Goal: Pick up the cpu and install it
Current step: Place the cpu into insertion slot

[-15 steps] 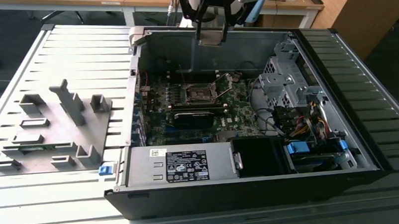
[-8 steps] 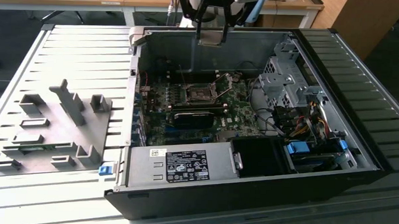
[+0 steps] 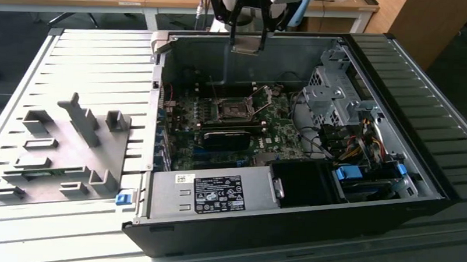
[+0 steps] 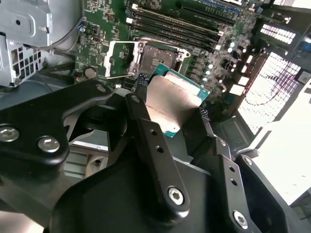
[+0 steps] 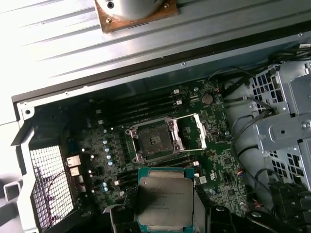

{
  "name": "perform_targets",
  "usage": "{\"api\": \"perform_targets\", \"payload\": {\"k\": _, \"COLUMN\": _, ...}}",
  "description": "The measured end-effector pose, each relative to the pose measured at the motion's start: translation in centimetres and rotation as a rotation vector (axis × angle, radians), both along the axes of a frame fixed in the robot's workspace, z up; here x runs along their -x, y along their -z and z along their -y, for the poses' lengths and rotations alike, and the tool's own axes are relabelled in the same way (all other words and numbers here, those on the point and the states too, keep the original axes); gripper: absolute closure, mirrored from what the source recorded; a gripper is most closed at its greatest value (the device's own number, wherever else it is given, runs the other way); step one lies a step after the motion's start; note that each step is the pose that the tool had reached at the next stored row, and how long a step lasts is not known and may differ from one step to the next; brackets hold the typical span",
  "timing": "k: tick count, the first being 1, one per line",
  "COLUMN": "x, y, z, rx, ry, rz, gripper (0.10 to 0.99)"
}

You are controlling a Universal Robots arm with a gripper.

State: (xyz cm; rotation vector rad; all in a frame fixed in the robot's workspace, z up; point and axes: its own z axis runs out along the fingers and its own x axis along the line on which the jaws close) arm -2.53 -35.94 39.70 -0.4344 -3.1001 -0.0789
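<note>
1. The tool [image 4: 172, 96] is clenched on the cpu [image 4: 171, 110]. In the second wrist view its two black fingers [image 4: 146, 124] press on opposite edges of the chip, and the silvery lid faces the camera.
2. In the exterior view I see the tool [image 3: 247, 37] holding the cpu [image 3: 247, 49] in the air over the far side of the open computer case [image 3: 214, 241], well apart from the board below.
3. The first wrist view shows the cpu [image 5: 165, 201] in the foreground and the socket [image 5: 154, 141] beyond it on the motherboard [image 5: 97, 145]. The load plate [image 5: 192, 131] is thrown open just beside the socket, which looks bare.
4. My reading is that the pick-up is done and the carry to the socket is in hand. The install itself is not yet begun.
5. Seating the chip calls for bringing it level and square over the socket, edges parallel to the frame, and lowering it gently without forcing it. The chip may sit a little tilted in the grip, though from this wrist angle I cannot be sure.
6. Further out, on the exterior view's left, grey fixture blocks [image 3: 82, 126] stand on the slatted worktop [image 3: 88, 56], well apart from the tool.
</note>
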Motion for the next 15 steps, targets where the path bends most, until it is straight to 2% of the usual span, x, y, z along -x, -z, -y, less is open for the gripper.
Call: {"api": "perform_targets", "payload": {"k": 15, "x": 0.0, "y": 0.01, "z": 0.0, "rx": 0.0, "ry": 0.098, "rz": 0.0, "gripper": 0.545}}
